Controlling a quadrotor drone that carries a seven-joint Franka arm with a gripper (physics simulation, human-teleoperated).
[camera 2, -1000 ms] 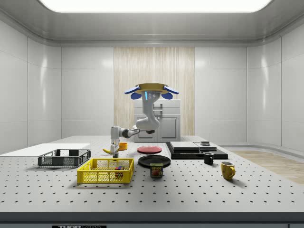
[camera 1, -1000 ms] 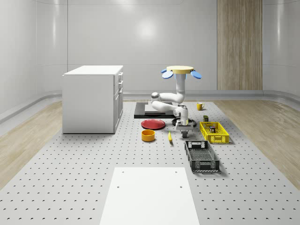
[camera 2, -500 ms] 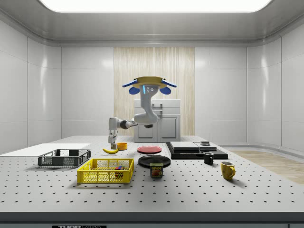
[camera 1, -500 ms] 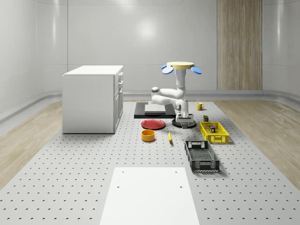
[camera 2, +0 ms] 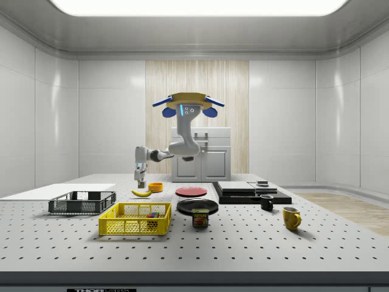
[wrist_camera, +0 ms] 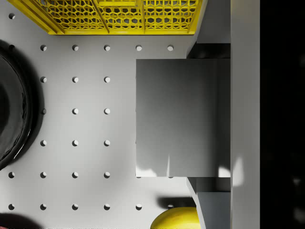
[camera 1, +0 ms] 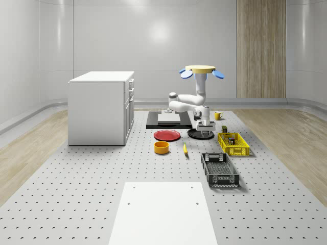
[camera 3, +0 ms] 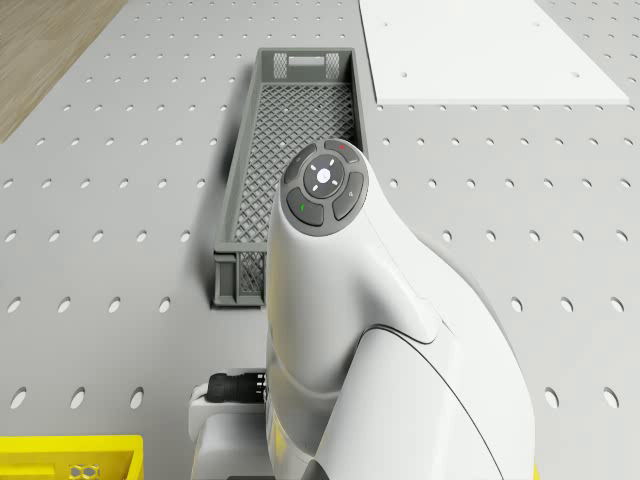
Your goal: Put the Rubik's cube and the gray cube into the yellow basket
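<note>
Since a second ago, drone and arm have climbed, and the jaws have come up off the bench with their load.

The drone now hovers in the upper middle of the whole-scene view, above the black plate. Its arm reaches down and forward to the gripper.

In the wrist view the jaws pinch the gray cube, which is clear of the bench.

The next move turns on where the yellow basket lies. In the whole-scene view it is just right of and slightly below the jaws, with its long axis running toward us. In the wrist view its rim is near the cube.

What we take for the Rubik's cube already sits inside the basket.

The black crate is lower right and the banana lower left. Neither blocks a short carry, though we judge the basket wall needs clearing.
</note>
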